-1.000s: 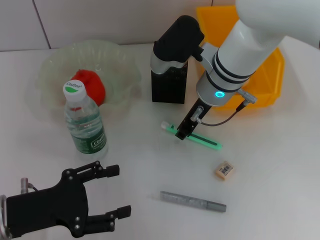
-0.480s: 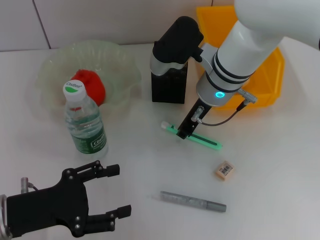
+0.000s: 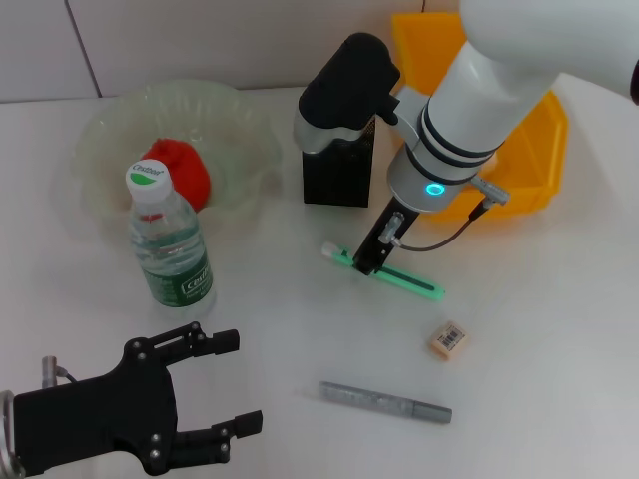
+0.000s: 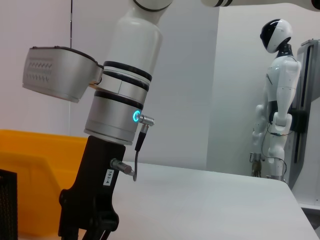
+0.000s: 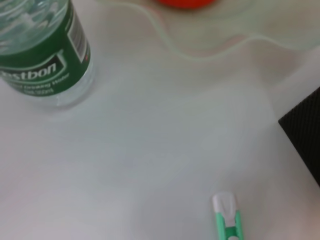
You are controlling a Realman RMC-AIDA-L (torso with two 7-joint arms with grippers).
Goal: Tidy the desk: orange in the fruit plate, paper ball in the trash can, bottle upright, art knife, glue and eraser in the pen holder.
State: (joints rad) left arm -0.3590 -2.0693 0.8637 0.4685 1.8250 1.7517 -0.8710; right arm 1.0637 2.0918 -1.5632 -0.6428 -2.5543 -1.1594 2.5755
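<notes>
Right gripper (image 3: pixel 366 261) jaws straddle one art knife (image 3: pixel 384 269); one eraser (image 3: pixel 448 340).

White right arm (image 3: pixel 499 75), black bands, cyan ring light; black left gripper (image 3: pixel 215 384), silver screws.

right pincer (image 3: pixel 367 261) lowered at mid-desk, pointing down; left pincer (image 3: pixel 228 384) parked near front, fingers spread apart

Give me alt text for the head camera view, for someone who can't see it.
The right hand is down on the mint-green art knife lying on the white desk, in front of the black pen holder. Nearby lie the eraser and grey glue; the bottle stands upright and the left hand waits open.
</notes>
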